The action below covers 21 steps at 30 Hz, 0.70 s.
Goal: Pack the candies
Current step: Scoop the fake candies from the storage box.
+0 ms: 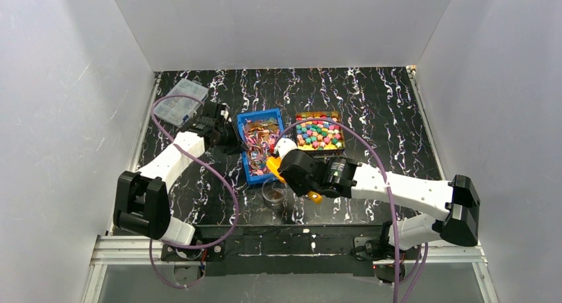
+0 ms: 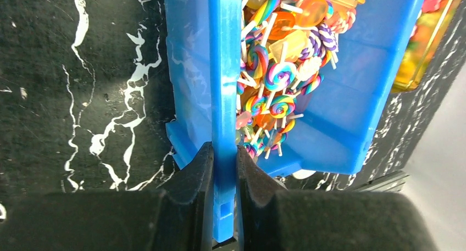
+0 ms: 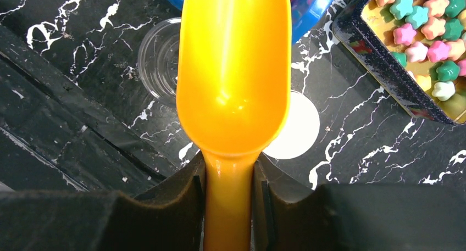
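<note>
My left gripper (image 2: pixel 224 171) was shut on the bin (image 2: pixel 340 113); my right gripper (image 3: pixel 228 179) held the scoop (image 3: pixel 233 70).
I saw the left fingers (image 2: pixel 192 174) pinching the blue bin's side wall, with swirled candies (image 2: pixel 280 81) heaped inside it. The right fingers (image 3: pixel 181 190) clamped the orange scoop's handle, and its bowl hung above the table (image 3: pixel 66 20) between a clear cup (image 3: pixel 156 59) and a white lid (image 3: pixel 299 130). Star candies (image 3: pixel 434 28), pink, green and yellow, filled the dark tray (image 3: pixel 384 70) beside the bin.
</note>
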Each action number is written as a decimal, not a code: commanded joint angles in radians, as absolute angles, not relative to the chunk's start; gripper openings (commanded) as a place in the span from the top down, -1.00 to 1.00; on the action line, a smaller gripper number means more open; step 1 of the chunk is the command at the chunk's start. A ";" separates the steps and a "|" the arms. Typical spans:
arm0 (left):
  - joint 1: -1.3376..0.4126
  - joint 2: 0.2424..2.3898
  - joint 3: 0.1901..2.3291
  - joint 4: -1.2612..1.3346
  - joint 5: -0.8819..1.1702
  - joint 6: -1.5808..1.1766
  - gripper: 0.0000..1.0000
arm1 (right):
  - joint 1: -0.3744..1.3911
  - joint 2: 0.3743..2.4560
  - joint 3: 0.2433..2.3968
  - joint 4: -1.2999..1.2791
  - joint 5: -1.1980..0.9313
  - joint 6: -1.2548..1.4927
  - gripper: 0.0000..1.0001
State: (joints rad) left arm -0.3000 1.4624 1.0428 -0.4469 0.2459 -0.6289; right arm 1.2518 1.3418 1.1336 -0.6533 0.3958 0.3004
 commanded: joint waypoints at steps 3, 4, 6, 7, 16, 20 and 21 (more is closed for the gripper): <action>-0.309 1.381 0.911 -0.253 0.243 -0.899 1.00 | 1.180 1.362 1.194 -0.692 0.339 0.294 0.97; -0.309 1.374 0.900 -0.233 0.229 -0.914 1.00 | 1.174 1.369 1.198 -0.696 0.330 0.291 0.97; -0.317 1.349 0.872 -0.201 0.193 -0.957 1.00 | 1.155 1.388 1.220 -0.719 0.311 0.281 0.97; -0.320 1.340 0.861 -0.185 0.179 -0.979 1.00 | 1.146 1.399 1.233 -0.732 0.304 0.276 0.97; -0.402 1.274 0.754 -0.084 0.038 -1.129 1.00 | 1.066 1.519 1.373 -0.883 0.208 0.217 0.97; -0.418 1.262 0.722 -0.057 0.016 -1.154 1.00 | 1.046 1.577 1.413 -0.940 0.191 0.202 0.97; -0.422 1.261 0.715 -0.046 0.014 -1.156 1.00 | 1.042 1.590 1.421 -0.950 0.185 0.197 0.97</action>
State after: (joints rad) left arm -0.4023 1.2903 0.7574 -0.0711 0.0650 -1.0779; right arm 1.0588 1.5490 1.3594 -0.8631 0.2249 0.2306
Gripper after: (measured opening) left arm 0.109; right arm 0.369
